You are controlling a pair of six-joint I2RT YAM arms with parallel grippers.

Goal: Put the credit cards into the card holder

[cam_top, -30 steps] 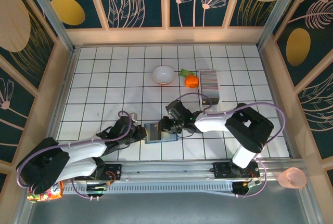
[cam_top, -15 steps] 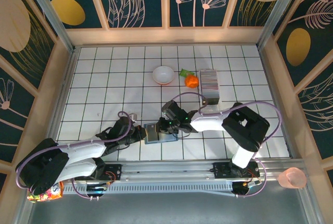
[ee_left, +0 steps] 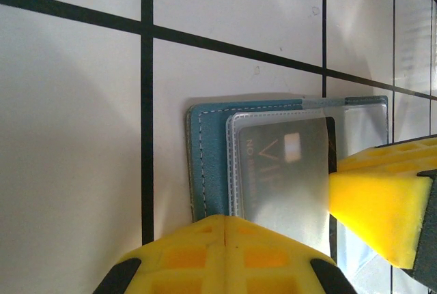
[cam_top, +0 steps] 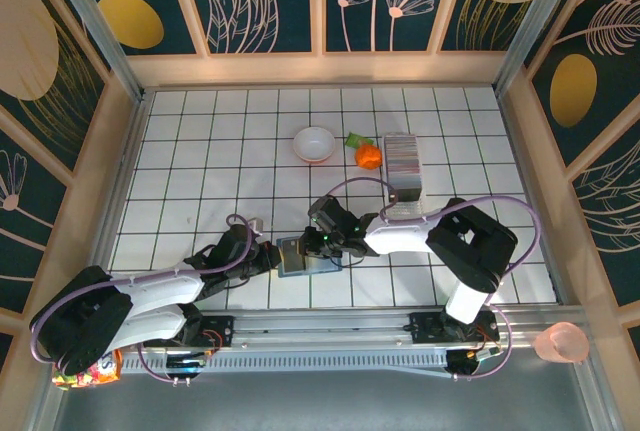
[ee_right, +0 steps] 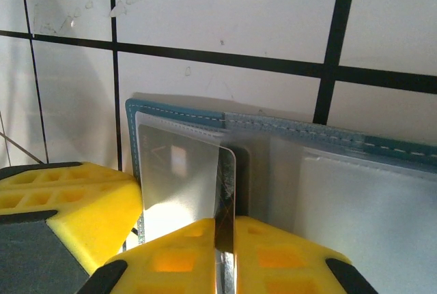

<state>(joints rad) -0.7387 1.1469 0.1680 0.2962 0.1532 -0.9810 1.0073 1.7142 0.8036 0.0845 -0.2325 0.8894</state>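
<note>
In the top view both pincers meet low at the middle of the white gridded surface (cam_top: 190,161). They hide part of the card holder (cam_top: 298,257), which shows there as a small teal-grey patch between them.

The left pincer (cam_top: 266,254) comes in from the holder's left side. In its wrist view its two yellow fingers (ee_left: 184,253) are pressed together with no gap. They are cut off by the bottom of the frame and cover the holder's near edge. Whether they nip that edge or merely sit over it cannot be told.

The right pincer (cam_top: 316,242) is closed on one credit card (ee_right: 181,185), seen partly edge-on between its yellow pads. The card's lower end is lost behind them.

The holder lies open and flat. It has a teal-blue cover with pale stitching along its rim, and glossy clear pockets inside that catch the glare. The right-hand pocket runs off the frame in the right wrist view.

The held card is silvery grey and reflective, with a small pale chip and faint lettering that is hard to read. In the left wrist view it seems to lie beneath the clear sleeve of the left-hand pocket. How far it is in cannot be made out.

The stack of credit cards (cam_top: 403,162), striped grey and white, stands well apart toward the far right. It is just beside a small orange object (cam_top: 368,156), and a white bowl (cam_top: 314,143) is near.
</note>
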